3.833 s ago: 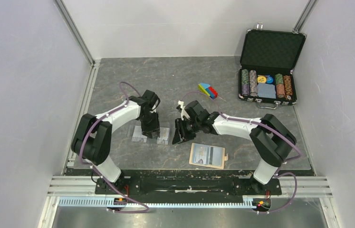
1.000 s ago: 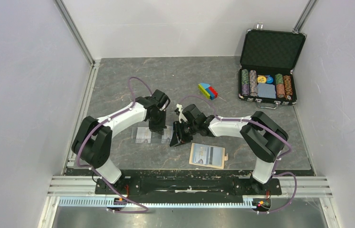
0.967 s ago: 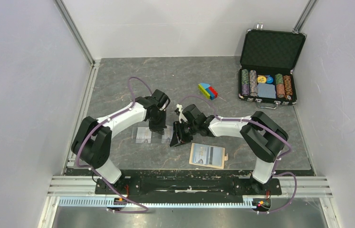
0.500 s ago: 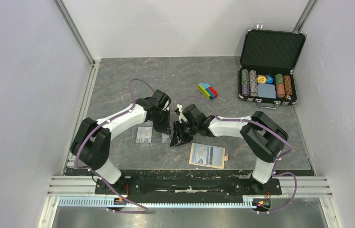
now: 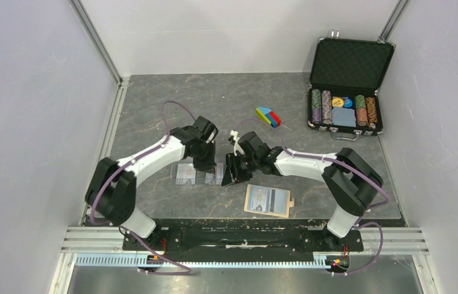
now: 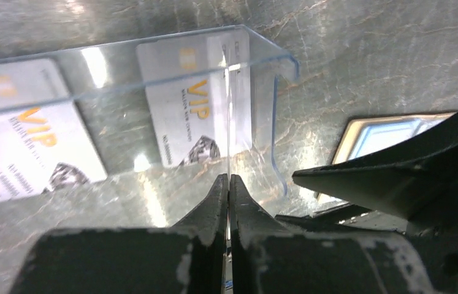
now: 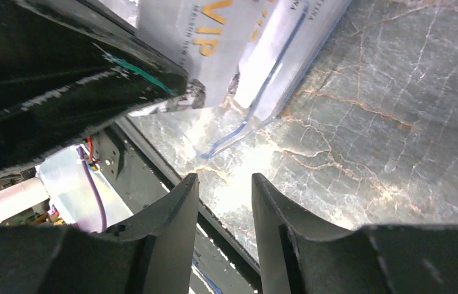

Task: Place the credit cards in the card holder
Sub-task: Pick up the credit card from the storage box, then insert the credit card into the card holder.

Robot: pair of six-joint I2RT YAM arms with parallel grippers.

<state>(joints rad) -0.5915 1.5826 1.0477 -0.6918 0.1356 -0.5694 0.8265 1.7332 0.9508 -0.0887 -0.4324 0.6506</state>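
Observation:
Two pale credit cards printed "VIP" lie side by side in clear surrounds, one on the left [image 5: 184, 173] [image 6: 24, 147] and one on the right [image 5: 214, 178] [image 6: 195, 104]. My left gripper [image 5: 206, 166] [image 6: 229, 182] stands over the right one. It is shut on a thin clear edge of the right card, which runs forward from the jaws. My right gripper [image 5: 229, 177] [image 7: 225, 180] sits just right of that card [image 7: 214, 30], jaws partly open and empty. The tan card holder [image 5: 267, 200] [image 6: 379, 135] lies open nearer the front, showing pale blue pockets.
An open black poker-chip case [image 5: 344, 110] stands at the back right. A small coloured block [image 5: 268, 116] lies behind the right arm. Grey walls close in both sides, and the black base rail [image 5: 238, 236] runs along the near edge.
The left gripper has shifted slightly right over the right card, and its jaws have shut. The right gripper has edged a little away, opening slightly.

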